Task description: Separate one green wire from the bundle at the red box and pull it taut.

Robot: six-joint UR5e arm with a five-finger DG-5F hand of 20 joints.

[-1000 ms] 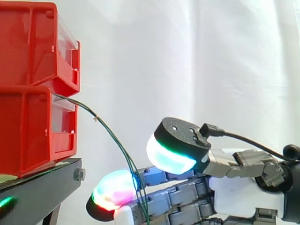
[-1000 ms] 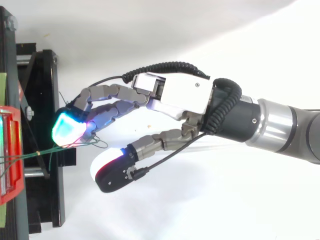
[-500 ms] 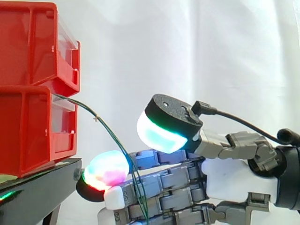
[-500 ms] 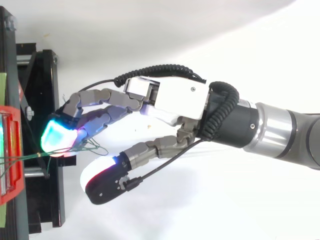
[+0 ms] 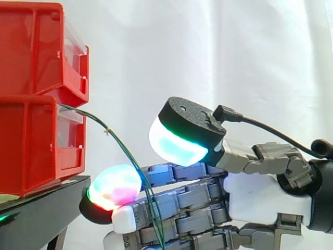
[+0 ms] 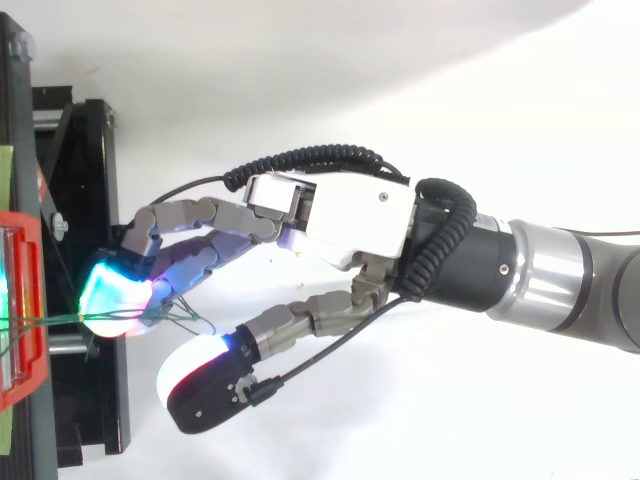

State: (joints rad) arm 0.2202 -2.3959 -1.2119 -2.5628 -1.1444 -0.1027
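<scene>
Apparently the spread-open robot hand (image 6: 350,215) touches green wires (image 5: 125,151).

Robot hand (image 6: 345,205): palm cased in white plastic shell; fingers (image 6: 215,215) built of grey metal segments; thick pads (image 6: 105,300) backed in black, lit cyan, green, magenta, white. Arm (image 6: 555,280): black cyl. wrist section joined to silver-grey round tube.

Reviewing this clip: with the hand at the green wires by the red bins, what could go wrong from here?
1. The green wires run close together across the fingers of the hand, so closing may catch several, not one.
2. The thumb pad stands well above the wires; a pinch could miss them.
3. The fingertips are close to the black stand; reaching further may bump it.
</scene>
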